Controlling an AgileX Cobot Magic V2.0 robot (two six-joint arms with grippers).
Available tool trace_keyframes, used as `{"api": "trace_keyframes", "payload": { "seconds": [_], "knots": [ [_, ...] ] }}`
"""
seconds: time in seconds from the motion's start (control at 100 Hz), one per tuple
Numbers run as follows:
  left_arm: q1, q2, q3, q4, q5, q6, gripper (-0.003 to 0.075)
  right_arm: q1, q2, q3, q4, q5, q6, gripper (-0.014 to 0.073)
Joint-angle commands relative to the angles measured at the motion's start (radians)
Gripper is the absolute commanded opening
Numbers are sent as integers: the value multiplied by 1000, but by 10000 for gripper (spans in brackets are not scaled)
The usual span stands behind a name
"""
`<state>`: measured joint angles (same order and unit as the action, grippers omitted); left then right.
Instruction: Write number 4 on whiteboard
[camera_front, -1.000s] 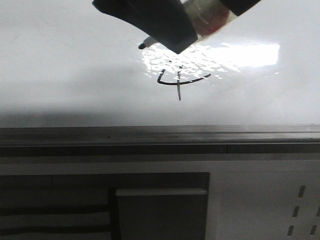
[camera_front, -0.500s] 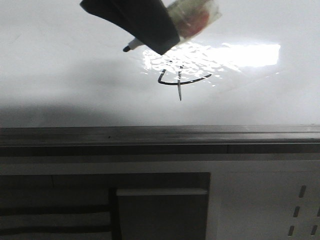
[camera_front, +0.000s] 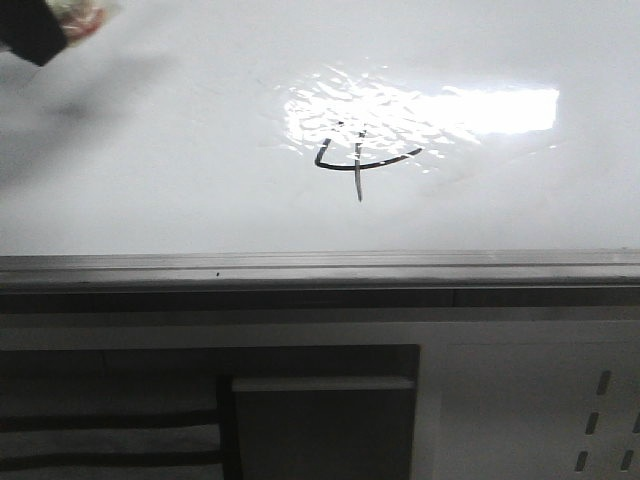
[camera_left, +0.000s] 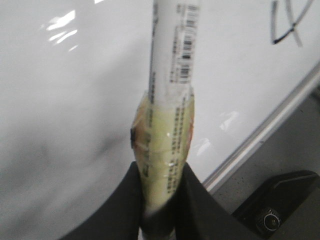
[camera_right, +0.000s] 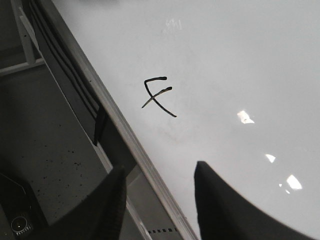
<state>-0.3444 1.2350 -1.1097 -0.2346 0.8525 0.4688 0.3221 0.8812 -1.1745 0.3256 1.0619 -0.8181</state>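
The whiteboard (camera_front: 150, 180) fills the upper front view, glossy with a bright rippled reflection. The number 4 (camera_front: 357, 158) is drawn in thin dark strokes just below that glare; it also shows in the left wrist view (camera_left: 286, 22) and the right wrist view (camera_right: 159, 96). My left gripper (camera_left: 162, 175) is shut on a white marker (camera_left: 172, 55) with tape wrapped round its barrel, held above the board to the left of the 4; only a corner of the left gripper shows at the front view's top left (camera_front: 35, 28). My right gripper (camera_right: 159, 172) is open and empty over the board's edge.
A grey metal edge rail (camera_front: 320, 270) runs along the board's near side. Below it are a white perforated panel (camera_front: 540, 400) and a dark recess (camera_front: 110, 410). A dark object (camera_left: 280, 205) lies beyond the rail in the left wrist view.
My left gripper with the marker has moved away from the 4, far to the left, almost out of the front view. The 4 is unchanged.
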Motion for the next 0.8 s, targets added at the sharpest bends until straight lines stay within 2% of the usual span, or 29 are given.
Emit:
{"api": "trace_keyframes", "payload": {
  "seconds": [0.0,0.16,0.3,0.5,0.7,0.79],
  "knots": [
    [84,-62,30,-10,-96,-46,-20,-9,-5,-18,15,-46,4,280],
    [234,-77,144,-87,-230,-70,-20,-9,-5,-18,17,-46,6,280],
    [300,-57,224,-180,-383,-70,-20,-9,-5,-18,17,-46,8,280],
    [303,-17,248,-195,-475,-70,-20,-9,-5,-18,17,-46,8,280],
    [303,2,248,-195,-483,-70,-19,-9,-5,-18,19,-46,12,280],
    [303,2,248,-195,-483,-68,20,-9,-5,-18,19,-46,16,280]
  ]
}}
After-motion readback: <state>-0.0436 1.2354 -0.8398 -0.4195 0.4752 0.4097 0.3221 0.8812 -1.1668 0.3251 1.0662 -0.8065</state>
